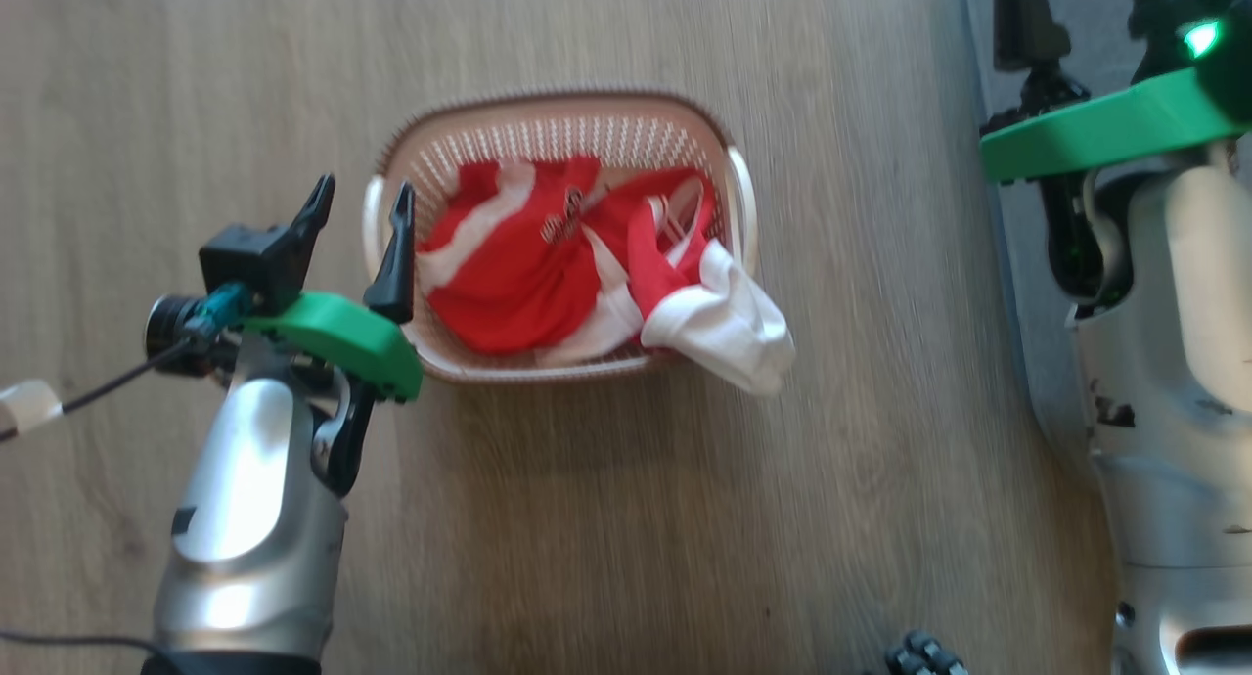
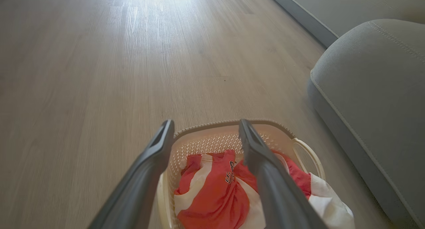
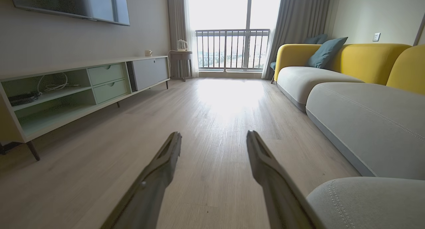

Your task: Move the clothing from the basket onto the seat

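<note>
Left forearm (image 1: pixel 245 518) is showing a glossy silver shell, a green bracket (image 1: pixel 337 333) and a black camera (image 1: pixel 176 321); a thin black cable (image 1: pixel 98 391) is trailing away. Right forearm (image 1: pixel 1174 362) is showing scuffed silver, a green plate (image 1: pixel 1095 132) and a glowing green lamp (image 1: pixel 1201 37). Jaws are showing long and dark.

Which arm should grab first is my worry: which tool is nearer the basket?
Left. The left tool hovers open at the left handle of the basket, beside the clothing. The right tool is well off to the basket's right, open, by the seat.
</note>
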